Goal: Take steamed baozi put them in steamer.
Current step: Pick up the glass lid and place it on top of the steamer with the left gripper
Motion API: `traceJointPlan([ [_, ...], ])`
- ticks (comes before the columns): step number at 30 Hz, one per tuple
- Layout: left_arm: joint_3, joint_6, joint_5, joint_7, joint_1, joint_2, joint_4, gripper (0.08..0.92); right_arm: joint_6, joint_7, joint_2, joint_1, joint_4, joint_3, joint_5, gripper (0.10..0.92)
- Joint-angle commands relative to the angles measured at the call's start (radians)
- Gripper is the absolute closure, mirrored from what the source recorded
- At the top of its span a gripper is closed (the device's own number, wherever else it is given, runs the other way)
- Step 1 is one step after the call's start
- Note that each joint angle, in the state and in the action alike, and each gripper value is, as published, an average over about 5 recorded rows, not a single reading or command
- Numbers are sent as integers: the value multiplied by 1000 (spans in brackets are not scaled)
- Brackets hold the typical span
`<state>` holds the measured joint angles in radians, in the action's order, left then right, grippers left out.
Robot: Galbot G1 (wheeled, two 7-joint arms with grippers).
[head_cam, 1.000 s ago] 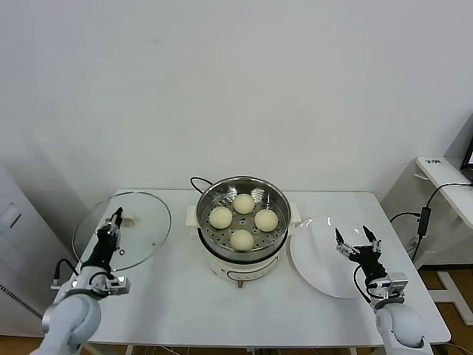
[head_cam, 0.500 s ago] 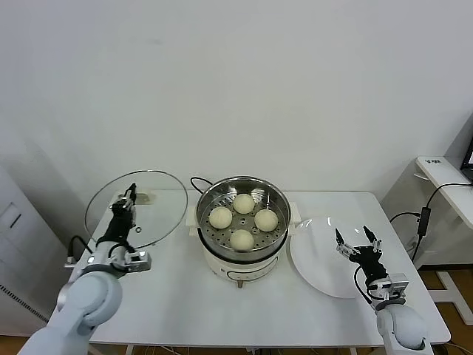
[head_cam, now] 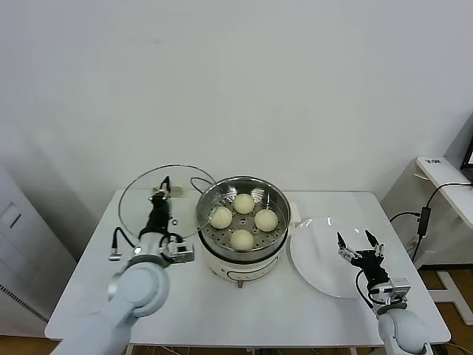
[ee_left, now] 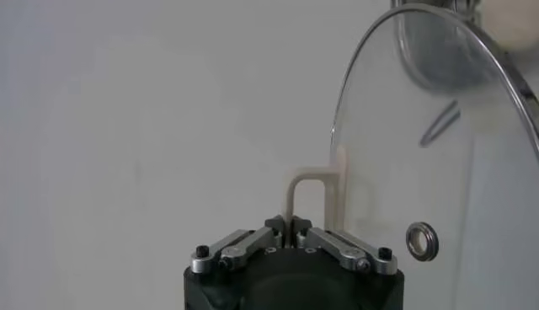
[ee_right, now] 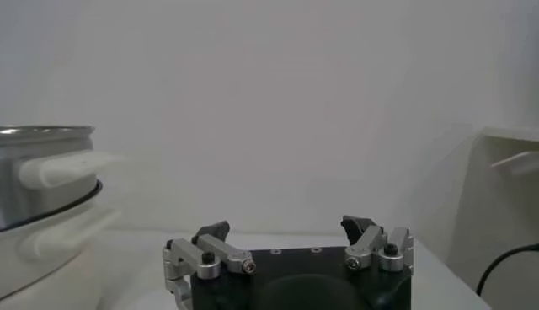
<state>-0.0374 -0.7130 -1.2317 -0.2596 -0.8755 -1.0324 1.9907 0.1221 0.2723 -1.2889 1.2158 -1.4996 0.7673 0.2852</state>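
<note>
Glass lid (head_cam: 159, 200) partly veils steamer (head_cam: 242, 225) rim. Left claw (head_cam: 160, 205), clenched on lid handle, has carried it from bench (head_cam: 185, 303) toward steamer w/ four baozi (head_cam: 242, 239) inside. Right claw (head_cam: 359, 249) released, over plate (head_cam: 318, 259).

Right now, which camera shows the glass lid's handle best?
The left wrist view: the left gripper is shut on the lid handle, seen close up. The head view shows the whole glass lid but its handle only small. The right wrist view misses it.
</note>
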Motion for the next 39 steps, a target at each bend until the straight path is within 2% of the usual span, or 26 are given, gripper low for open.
traceJointPlan([
  [1, -155, -72, -108, -40, 107, -144, -104, 889, 1, 2, -5, -2, 5, 2, -5, 203],
  [21, -177, -72, -207, -36, 124, -329, -254, 889, 16, 15, -12, -4, 32, 10, -20, 203],
  [39, -194, -72, -237, -16, 135, -446, -317, 889, 23, 24, -18, -4, 52, 19, -25, 203],
])
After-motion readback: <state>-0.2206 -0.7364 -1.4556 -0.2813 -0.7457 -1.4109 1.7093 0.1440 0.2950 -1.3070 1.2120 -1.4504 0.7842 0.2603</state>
